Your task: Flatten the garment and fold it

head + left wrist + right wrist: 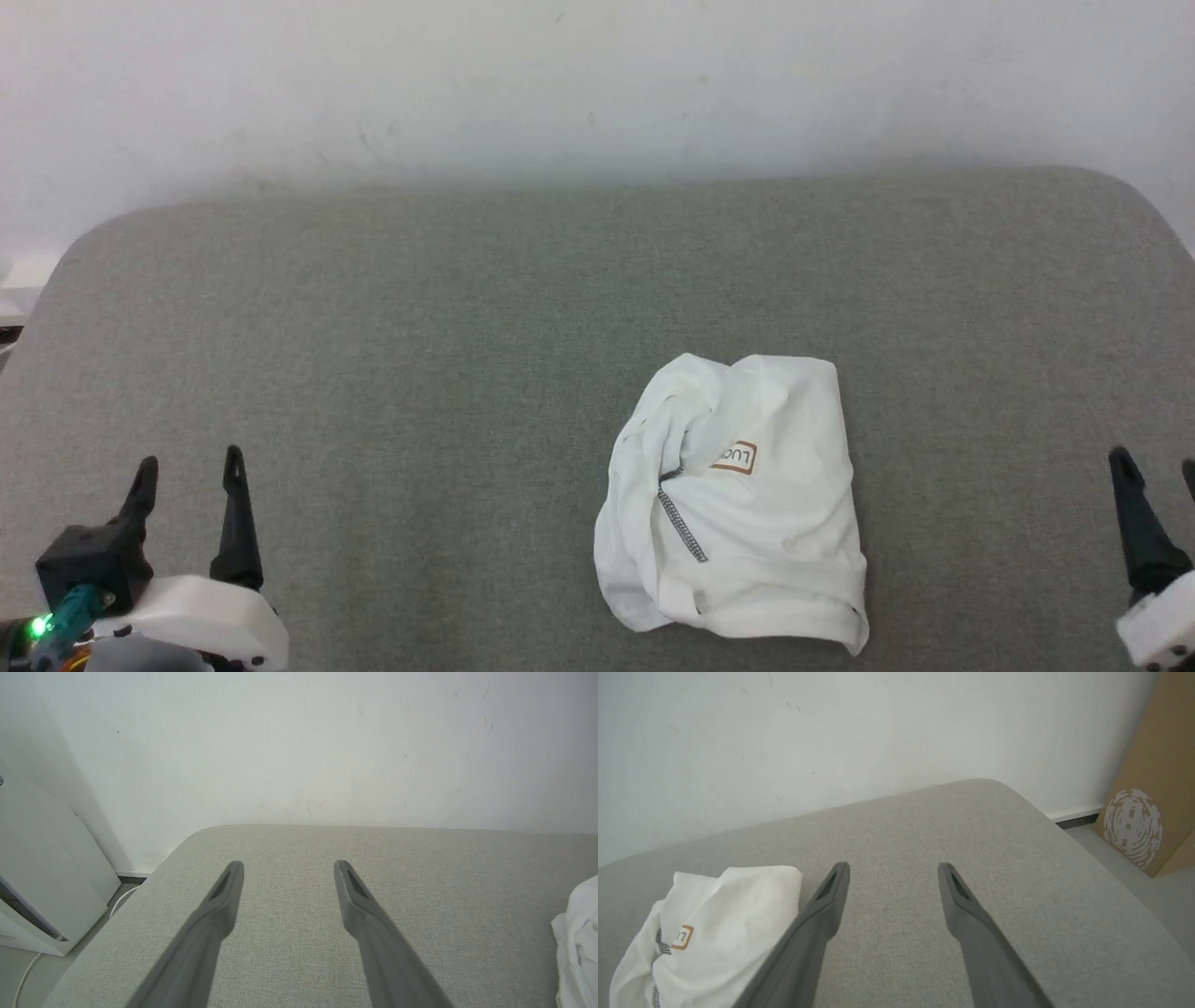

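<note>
Garment [738, 504] is a bunched-up white lump near the front edge of the grey fabric tabletop [420, 355], a bit right of the middle. It's nowhere near flat. The brown-lettered logo patch [735, 457] faces up, and a dark zigzag seam [681, 527] runs diagonally just below it. The fabric's left side is rumpled into folds.

The left hand [191, 459] is at the front left corner of the tabletop, fingers pointing toward the far edge and the white wall [597, 84]. Its fingers are spread wide with nothing between them, and the left wrist view [288, 863] shows just bare grey fabric in the gap. The garment [579, 938] only peeks in at the right border of that view, well apart from the hand.

The right hand [1156, 459] is over by the front right corner, same pose, with one finger partly cut off by the picture edge. In the right wrist view [893, 864] its fingers are also wide apart and holding nothing. The garment [714, 933] sits off to its left, nearer this hand than the other but not touching.

There's lots of bare tabletop behind the garment and on both sides, right up to the rounded far corners. Off the tabletop, a white unit [42, 882] with a cable [28, 966] stands on the floor to the left, and a cardboard box [1153, 788] leans to the right.
</note>
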Robot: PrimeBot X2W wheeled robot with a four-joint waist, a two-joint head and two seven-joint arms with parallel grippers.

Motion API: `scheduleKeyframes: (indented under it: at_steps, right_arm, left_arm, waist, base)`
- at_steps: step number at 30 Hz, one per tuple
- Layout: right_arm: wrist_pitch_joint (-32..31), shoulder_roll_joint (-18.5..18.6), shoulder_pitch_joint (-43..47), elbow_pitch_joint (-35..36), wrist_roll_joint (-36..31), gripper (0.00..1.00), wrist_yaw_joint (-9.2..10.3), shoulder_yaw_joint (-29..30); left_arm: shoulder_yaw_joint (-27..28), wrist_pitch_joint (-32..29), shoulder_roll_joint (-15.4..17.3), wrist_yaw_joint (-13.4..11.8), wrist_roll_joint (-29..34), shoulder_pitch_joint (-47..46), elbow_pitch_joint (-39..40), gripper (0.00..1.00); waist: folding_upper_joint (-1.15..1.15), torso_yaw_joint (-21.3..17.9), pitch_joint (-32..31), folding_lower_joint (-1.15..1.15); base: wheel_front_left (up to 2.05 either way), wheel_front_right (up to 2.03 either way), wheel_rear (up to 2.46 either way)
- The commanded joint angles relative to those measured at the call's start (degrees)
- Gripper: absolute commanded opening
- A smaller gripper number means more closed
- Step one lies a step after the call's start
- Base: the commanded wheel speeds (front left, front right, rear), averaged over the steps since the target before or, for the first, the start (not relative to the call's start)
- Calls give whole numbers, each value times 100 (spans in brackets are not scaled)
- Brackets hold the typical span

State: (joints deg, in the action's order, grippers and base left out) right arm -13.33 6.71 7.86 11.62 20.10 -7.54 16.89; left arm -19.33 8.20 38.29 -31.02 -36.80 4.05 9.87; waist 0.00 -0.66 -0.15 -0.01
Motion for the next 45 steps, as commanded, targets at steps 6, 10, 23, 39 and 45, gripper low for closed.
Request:
scheduleKeyframes:
  at_steps: [6, 10, 23, 39, 45]
  right_arm:
    - [-1172, 220, -334, -876, 575, 100, 5, 405]
    - [-2237, 264, -715, -1473, 968, 100, 5, 378]
    - [-4282, -326, -1954, -2674, 2020, 100, 5, 700]
    - [-4427, -382, -2731, -4566, 2585, 0, 5, -65]
    - [-4382, -382, -2838, -4661, 2481, 0, 5, -366]
  left_arm:
    - [-88, 194, 12, 300, 17, -139, -66, 100]
    - [-114, 382, -73, 523, 50, -385, -208, 100]
    - [138, 675, -592, 1191, 410, -913, -521, 100]
    - [805, 679, -1274, 1810, 957, -987, -640, 100]
    - [985, 679, -1478, 1973, 1113, -904, -751, 100]
  waist:
    - [0, 157, 161, 1]
    - [0, 361, 288, 1]
    - [0, 948, 695, 1]
    - [0, 1132, 1006, 1]
    - [0, 1088, 861, 1]
  base:
    - [0, 0, 0]
    - [0, 0, 0]
    - [0, 0, 0]
    - [0, 0, 0]
    - [0, 0, 0]
